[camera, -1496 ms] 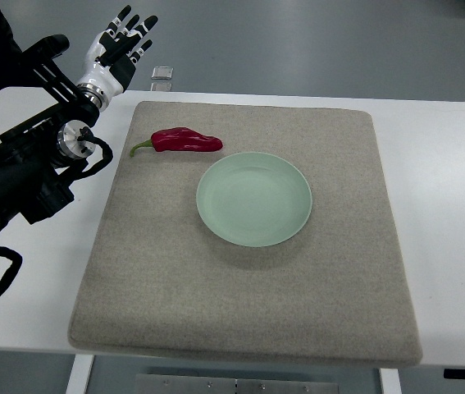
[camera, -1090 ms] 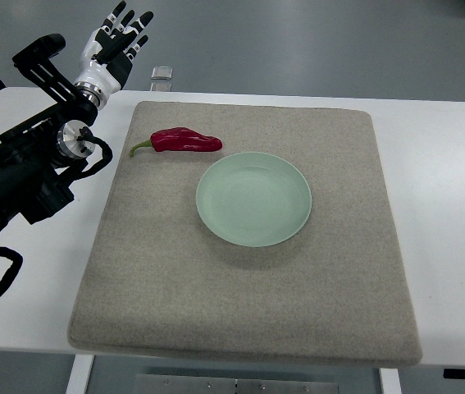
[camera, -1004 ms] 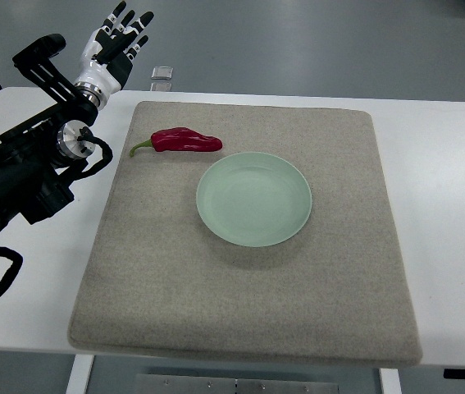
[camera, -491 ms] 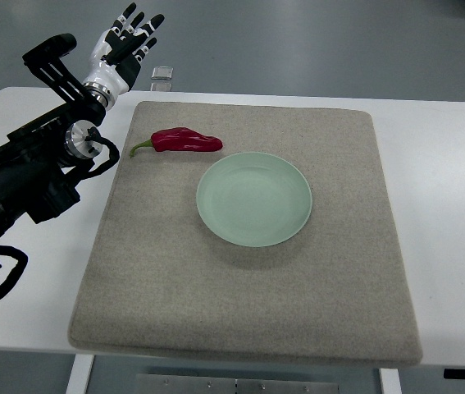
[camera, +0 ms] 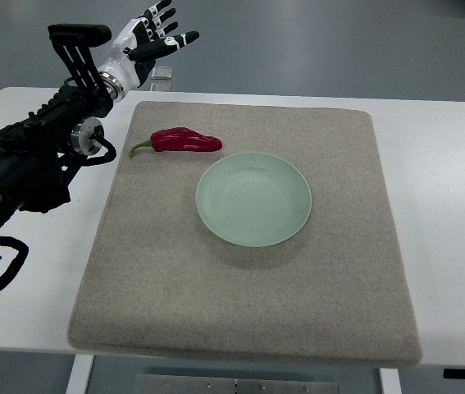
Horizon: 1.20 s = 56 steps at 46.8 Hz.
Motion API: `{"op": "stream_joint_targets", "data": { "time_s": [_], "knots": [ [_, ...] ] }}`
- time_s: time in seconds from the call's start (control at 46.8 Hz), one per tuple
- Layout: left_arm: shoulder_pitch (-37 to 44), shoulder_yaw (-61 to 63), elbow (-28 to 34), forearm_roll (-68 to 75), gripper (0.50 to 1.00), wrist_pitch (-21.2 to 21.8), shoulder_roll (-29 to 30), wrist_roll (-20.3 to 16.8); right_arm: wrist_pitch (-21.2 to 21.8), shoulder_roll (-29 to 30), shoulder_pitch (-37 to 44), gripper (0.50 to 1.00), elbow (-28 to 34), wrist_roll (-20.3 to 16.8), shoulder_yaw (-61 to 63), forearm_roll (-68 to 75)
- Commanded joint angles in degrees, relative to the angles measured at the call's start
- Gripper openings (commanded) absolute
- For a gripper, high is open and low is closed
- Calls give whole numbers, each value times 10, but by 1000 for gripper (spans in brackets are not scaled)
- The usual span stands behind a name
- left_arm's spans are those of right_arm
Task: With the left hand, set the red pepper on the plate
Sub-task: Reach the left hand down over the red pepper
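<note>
1. The left hand (camera: 148, 43) is hanging in the air past the far left corner of the gray mat (camera: 240, 324), and its black arm (camera: 31, 160) is coming in from the left side.
2. Its fingers (camera: 175, 38) are spreading apart and holding nothing.
3. The red pepper (camera: 184, 140) is lying on the mat, near the far left part of it, with its green stem (camera: 140, 147) pointing left.
4. The pepper is sitting just beside the far left edge of the green plate (camera: 253, 199), and it is not on the plate yet.
5. The hand is staying up above and behind the pepper and is not touching it.
6. The plate is resting near the middle of the mat with nothing in it.
7. The mat is lying on a white table (camera: 449, 213).
8. A small clear thing (camera: 163, 74) is sitting at the far edge of the table, right by the hand, and it is too small to tell what it is.
</note>
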Motion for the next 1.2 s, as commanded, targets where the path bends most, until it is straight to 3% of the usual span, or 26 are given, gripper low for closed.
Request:
{"op": "stream_joint_targets", "data": {
  "time_s": [0.0, 0.791, 1.175],
  "knots": [
    [-3, 0, 0, 50, 992, 0, 0, 1, 0, 0, 0, 928, 0, 0, 0, 0],
    [-39, 131, 0, 481, 992, -14, 20, 3, 0, 0, 0, 928, 0, 0, 0, 0],
    [-56, 170, -18, 601, 992, -41, 52, -6, 0, 0, 0, 928, 0, 0, 0, 0]
  ]
}}
